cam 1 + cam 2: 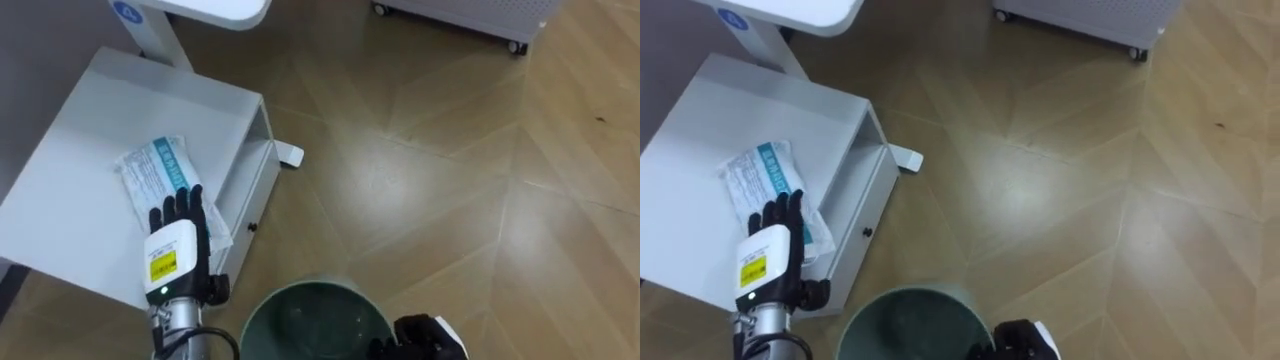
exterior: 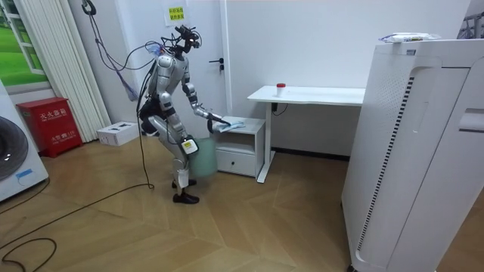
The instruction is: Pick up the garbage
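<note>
Left hand is down on the plastic packet atop the white cabinet, fingers straight, no grip yet. Right hand is clamped on the bin rim. Pick-up step: next, curl round the packet, then swing it over the bin

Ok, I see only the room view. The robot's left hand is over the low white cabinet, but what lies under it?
Observer: A white and blue plastic packet lies flat on the cabinet top. The left hand rests on its near end.
Operator: Are the fingers closed on it?
Observer: No, they lie straight on the packet, not curled round it.
Operator: And the bin at its hip, is the mouth up?
Observer: Yes, the green bin has its mouth upward, below the cabinet's front, with the right hand at its rim.
</note>
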